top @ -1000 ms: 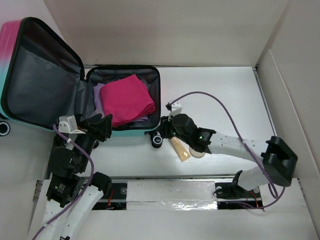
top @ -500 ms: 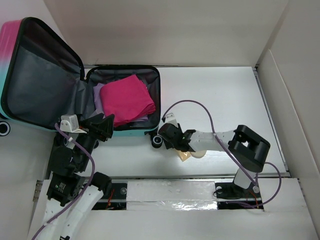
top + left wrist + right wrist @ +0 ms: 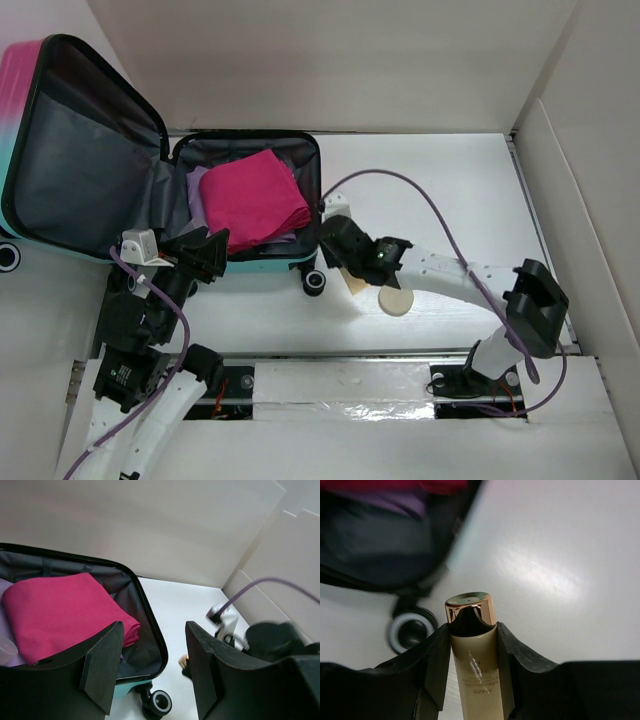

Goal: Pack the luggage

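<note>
The luggage (image 3: 90, 170) lies open at the left, its lid leaning back and a folded pink cloth (image 3: 255, 198) in its base. My right gripper (image 3: 345, 262) is just off the luggage's near right corner, shut on a cream tube (image 3: 475, 670) with a gold cap (image 3: 469, 605) that sticks out past the fingertips. In the top view the tube (image 3: 354, 284) is mostly hidden under the wrist. My left gripper (image 3: 205, 252) hangs open at the luggage's near edge, nothing between its fingers (image 3: 102, 665).
A round beige disc (image 3: 396, 299) lies on the table right of the tube. A luggage wheel (image 3: 315, 283) sits beside the right gripper, also in the wrist views (image 3: 410, 632) (image 3: 161, 702). A purple item (image 3: 197, 195) lies under the cloth. White walls enclose the table.
The right gripper is still closed on the tube, and has shifted toward the luggage's corner. The left arm has stayed where it was.
</note>
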### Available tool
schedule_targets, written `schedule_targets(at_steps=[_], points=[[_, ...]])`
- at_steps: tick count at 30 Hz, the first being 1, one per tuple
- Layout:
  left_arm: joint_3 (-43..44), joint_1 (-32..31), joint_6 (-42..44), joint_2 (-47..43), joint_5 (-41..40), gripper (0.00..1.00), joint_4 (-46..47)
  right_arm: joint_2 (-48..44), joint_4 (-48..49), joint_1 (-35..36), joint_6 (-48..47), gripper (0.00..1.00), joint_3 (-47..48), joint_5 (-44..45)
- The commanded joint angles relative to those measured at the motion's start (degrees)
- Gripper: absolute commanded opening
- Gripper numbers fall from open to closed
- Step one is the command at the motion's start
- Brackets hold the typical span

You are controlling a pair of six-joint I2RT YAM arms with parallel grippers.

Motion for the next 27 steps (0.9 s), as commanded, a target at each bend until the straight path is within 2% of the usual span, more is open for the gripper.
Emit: schedule_targets(at_steps=[1, 3, 4, 5, 6, 7, 9, 11, 12, 14, 15, 16, 17, 18, 19, 20, 21, 22, 23, 25, 27], points=[[0.35, -0.31, 0.28, -0.76, 1.02, 0.49, 2.79, -2.53, 7.76, -0.14, -10.29, 0.36, 10.74, -2.99], [0.35, -0.31, 0.28, -0.76, 1.11, 0.49, 2.97, 4.02, 9.35, -1.89, -11.98, 0.37, 22.50, -8.88], [0.35, -0.31, 0.28, -0.76, 1.02, 0.49, 2.97, 7.29, 9.01, -2.60, -12.16, 0.45, 27.59, -10.21], [0.27, -0.31, 0.28, -0.68, 0.93, 0.49, 2.88, 10.46, 8.40, -3.30, -11.99, 0.56, 37.99, -12.92], [0.27, -0.31, 0.37, -0.68, 0.58, 0.49, 2.79, 16.32, 6.56, -3.31, -11.64, 0.80, 42.97, -14.60], [0.27, -0.31, 0.46, -0.76, 0.32, 0.49, 2.71, 18.47, 5.33, -3.31, -11.46, 0.88, 47.02, -15.40], [0.27, -0.31, 0.46, -0.94, -0.38, 0.49, 2.70, 20.15, 4.00, -3.31, -11.55, 0.95, 51.71, -15.93], [0.27, -0.31, 0.37, -1.03, -0.12, 0.49, 2.70, 16.22, 6.27, -2.78, -12.25, 0.96, 47.01, -13.58], [0.35, -0.31, 0.46, -1.20, 0.31, 0.49, 2.62, 13.77, 9.07, -2.78, -12.25, 0.95, 38.27, -12.25], [0.44, -0.31, 0.37, -1.38, 0.58, 0.49, 2.70, 5.42, 10.93, -3.56, -10.59, 0.73, 27.96, -7.35], [0.35, -0.31, 0.37, -1.55, 0.67, 0.49, 2.79, 2.52, 11.37, -4.18, -9.36, 0.59, 22.68, -6.01], [0.35, -0.31, 0.46, -1.73, 0.67, 0.49, 2.79, -0.20, 10.86, -5.84, -5.70, 0.29, 12.62, -5.30], [0.44, -0.92, 0.46, -1.73, 0.67, 0.49, 2.79, -5.54, 10.07, -6.81, -3.57, 0.21, 7.74, -4.60], [0.44, -0.93, 0.46, -1.73, 0.84, 0.49, 2.79, -8.20, 8.93, -7.78, -1.38, 0.18, 2.90, -4.42], [0.44, -0.93, 0.46, -1.64, 0.93, 0.49, 2.88, -10.84, 8.22, -8.48, 2.47, 0.19, -6.37, -4.07], [0.35, -0.93, 0.46, -1.64, 1.19, 0.49, 2.97, -15.65, 7.43, -9.19, 4.51, 0.24, -10.46, -2.68], [0.35, -0.93, 0.46, -1.64, 1.28, 0.49, 3.05, -17.96, 4.29, -9.19, 6.71, 0.34, -13.99, -1.79], [0.35, -0.93, 0.37, -1.73, 1.28, 0.49, 2.97, -19.99, 2.35, -9.19, 8.65, 0.61, -16.98, -1.17], [0.35, -0.93, 0.37, -1.64, 1.37, 0.49, 3.14, -21.75, 0.24, -9.19, 11.19, 0.71, -21.36, -0.04], [0.35, -0.93, 0.37, -1.64, 1.63, 0.49, 3.14, -25.97, -6.18, -8.67, 16.19, 0.79, -24.12, 0.24], [0.27, -0.93, 0.37, -1.64, 1.81, 0.49, 3.32, -27.99, -7.51, -8.67, 18.58, 0.79, -27.46, -0.37]])
